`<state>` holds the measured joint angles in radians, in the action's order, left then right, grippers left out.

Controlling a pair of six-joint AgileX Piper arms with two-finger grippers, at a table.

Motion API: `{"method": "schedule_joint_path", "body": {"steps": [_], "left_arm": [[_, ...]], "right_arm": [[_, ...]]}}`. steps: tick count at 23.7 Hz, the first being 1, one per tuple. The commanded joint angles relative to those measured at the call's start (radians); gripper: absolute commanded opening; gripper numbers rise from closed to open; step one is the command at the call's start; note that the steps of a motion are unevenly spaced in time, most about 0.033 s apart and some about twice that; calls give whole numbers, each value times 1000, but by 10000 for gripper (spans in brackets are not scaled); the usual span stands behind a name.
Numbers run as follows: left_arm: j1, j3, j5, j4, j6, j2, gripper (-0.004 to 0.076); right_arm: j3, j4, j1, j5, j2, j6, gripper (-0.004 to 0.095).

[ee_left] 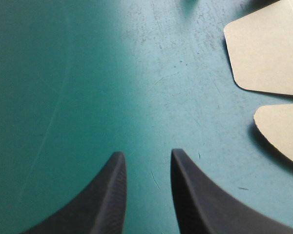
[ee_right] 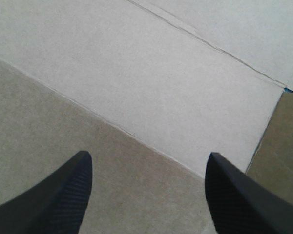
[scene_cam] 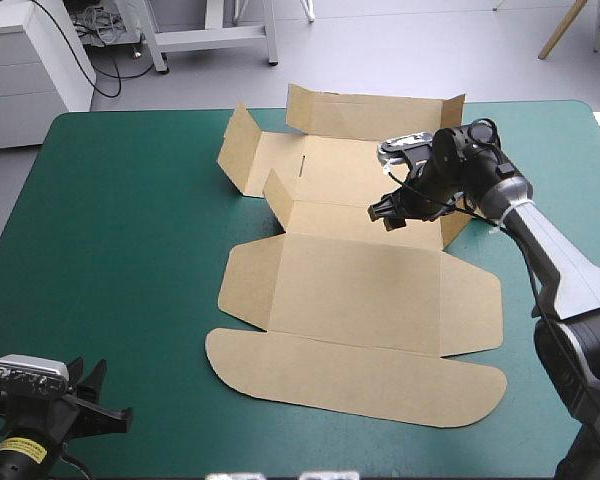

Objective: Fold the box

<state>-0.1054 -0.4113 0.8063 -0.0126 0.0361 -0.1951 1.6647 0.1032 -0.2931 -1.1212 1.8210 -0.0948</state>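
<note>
Brown box (scene_cam: 360,290) lies beneath the right gripper (ee_right: 147,155), jaws spread, best squared to the wall crease before pinching; the left gripper (ee_left: 147,152) idles, jaws parted.

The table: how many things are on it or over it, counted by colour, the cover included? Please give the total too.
Brown: 1, the box
Black: 2, the left tool and the right tool
Teal-green: 1, the cover
Total: 4
</note>
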Motion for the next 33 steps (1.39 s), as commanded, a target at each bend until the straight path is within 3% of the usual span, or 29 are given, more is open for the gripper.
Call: {"method": "schedule_joint_path", "body": {"steps": [1,5,10,17,24,28,33], "left_arm": [[2,-20,-68,3,-6,-11,220],[2,-20,-68,3,-6,-11,220],[2,-20,-68,3,-6,-11,220],[2,-20,-68,3,-6,-11,220],[2,-20,-68,3,-6,-11,220],[2,-20,-68,3,-6,-11,220],[2,-20,-68,3,-6,-11,220]], "right_arm": [[31,44,2,13,-50,-46,599],[31,53,2,8,-50,-66,599],[126,29,2,-82,-52,-68,599],[223,35,2,-82,-60,-61,599],[223,-53,10,-82,-154,-45,599],[223,-29,66,-82,-188,-27,599],[223,78,214,-82,-200,-27,599]]}}
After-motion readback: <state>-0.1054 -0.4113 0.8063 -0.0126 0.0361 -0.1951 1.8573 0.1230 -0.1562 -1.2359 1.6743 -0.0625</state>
